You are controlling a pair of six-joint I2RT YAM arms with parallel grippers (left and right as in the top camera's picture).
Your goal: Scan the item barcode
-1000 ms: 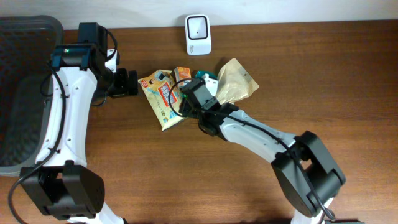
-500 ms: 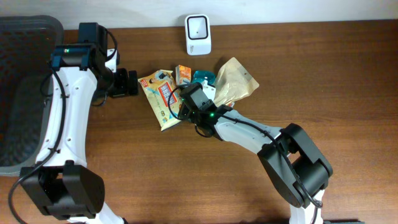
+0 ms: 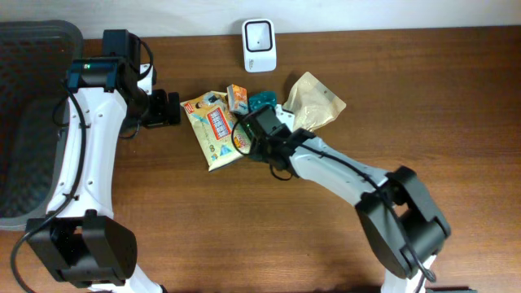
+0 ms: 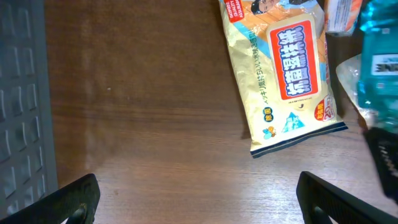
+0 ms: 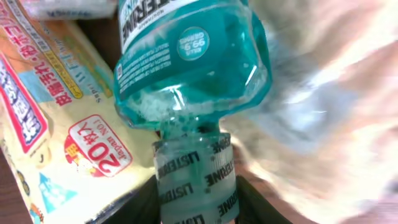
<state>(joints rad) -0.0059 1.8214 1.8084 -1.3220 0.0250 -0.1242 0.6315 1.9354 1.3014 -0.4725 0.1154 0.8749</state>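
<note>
A teal mouthwash bottle point(image 5: 193, 62) lies among the pile of items, its wrapped cap point(image 5: 196, 180) pointing at the right wrist camera. My right gripper point(image 5: 198, 206) has its black fingers pressed against both sides of that cap. From overhead the bottle point(image 3: 262, 101) shows just beyond the right gripper point(image 3: 262, 115). The white barcode scanner point(image 3: 259, 45) stands at the table's far edge. My left gripper point(image 3: 167, 108) rests left of the pile, wide open over bare wood point(image 4: 199, 199), holding nothing.
A yellow packet of wet wipes lies left of the bottle, with a small orange box point(image 3: 238, 98) behind it and a tan paper pouch point(image 3: 316, 102) to the right. A dark grey basket point(image 3: 24, 122) fills the left edge.
My right gripper has narrowed onto the bottle's cap. The right arm has shifted slightly and the tan pouch has been nudged to the right. The left arm has not moved.
</note>
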